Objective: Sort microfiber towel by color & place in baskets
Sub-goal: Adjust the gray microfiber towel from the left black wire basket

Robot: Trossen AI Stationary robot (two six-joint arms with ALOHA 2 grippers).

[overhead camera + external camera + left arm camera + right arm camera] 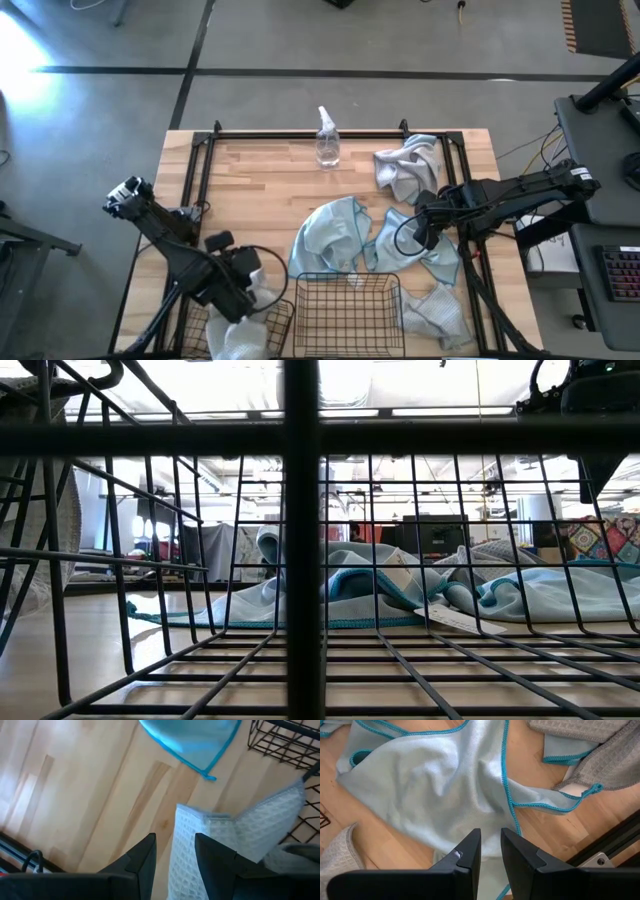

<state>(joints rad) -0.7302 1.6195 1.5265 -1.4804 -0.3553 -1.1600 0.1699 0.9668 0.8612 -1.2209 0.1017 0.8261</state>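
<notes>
My left gripper (245,288) is at the table's near left, part open over a pale grey-white waffle towel (225,835) beside the left black wire basket (262,322). More white cloth (232,342) lies in that basket. My right gripper (406,236) is at the table's right, pointing down, part open above a light blue towel (435,785) that lies crumpled on the wood. A second basket (345,305) stands empty at the near middle. Another light blue towel (330,232) lies beyond it, and it also shows in the low view (350,595). My left gripper has no part of the grey-white towel (184,850) between its two fingers, coming from above. The towel lies below the fingertips and bends toward the basket's rim (280,745). My right gripper is above the light blue towel near its teal-stitched edge (491,851), with nothing between its two fingers, pointing down. The towel lies spread and creased on the table.
A clear spray bottle (327,140) stands at the far middle. A grey towel with blue trim (408,168) lies at the far right, and another grey towel (436,310) at the near right. The black table frame (300,133) runs along the edges.
</notes>
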